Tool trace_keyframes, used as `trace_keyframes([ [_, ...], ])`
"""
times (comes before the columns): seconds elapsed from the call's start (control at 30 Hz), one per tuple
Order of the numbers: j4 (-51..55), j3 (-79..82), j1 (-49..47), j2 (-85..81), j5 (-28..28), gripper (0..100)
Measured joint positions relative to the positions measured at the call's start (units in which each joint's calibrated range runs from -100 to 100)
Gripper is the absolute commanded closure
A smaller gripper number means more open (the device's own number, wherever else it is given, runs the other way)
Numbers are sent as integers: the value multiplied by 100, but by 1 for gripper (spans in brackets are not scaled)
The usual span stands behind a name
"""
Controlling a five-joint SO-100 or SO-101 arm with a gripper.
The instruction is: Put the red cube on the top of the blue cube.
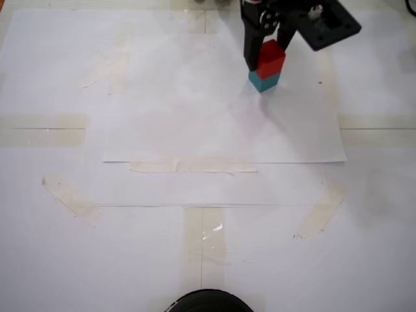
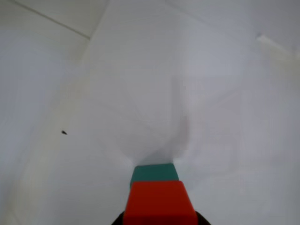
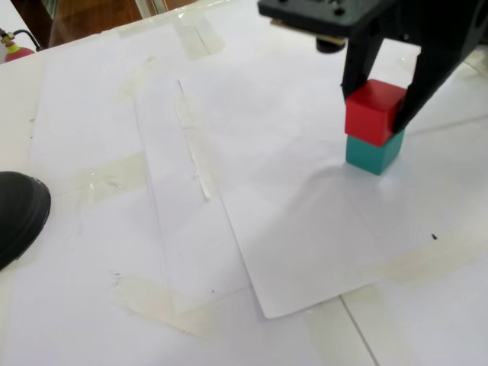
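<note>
The red cube (image 1: pixel 271 55) (image 3: pixel 374 110) rests squarely on top of the blue cube (image 1: pixel 264 80) (image 3: pixel 374 152), a teal block at the far right of the paper sheet. My gripper (image 1: pixel 268 56) (image 3: pixel 376 109) comes down from above, its black fingers (image 3: pixel 358 65) pressed against two opposite sides of the red cube. In the wrist view the red cube (image 2: pixel 160 202) fills the bottom centre, with the teal top of the blue cube (image 2: pixel 154 172) showing just beyond it. Only dark slivers of the gripper show there.
White paper sheets (image 1: pixel 195 117) are taped to the table with beige tape strips (image 1: pixel 192 165). A black rounded object (image 1: pixel 208 303) (image 3: pixel 17 213) sits at the near edge. A small red item (image 3: pixel 15 52) lies at the far corner.
</note>
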Motion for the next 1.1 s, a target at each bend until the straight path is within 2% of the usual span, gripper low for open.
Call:
trace_keyframes([
  [0.53,187,18,-161,0,-254,59],
  [0.7,399,-163,-322,0,-308,57],
  [1.1,1065,-1139,-563,-408,-361,61],
])
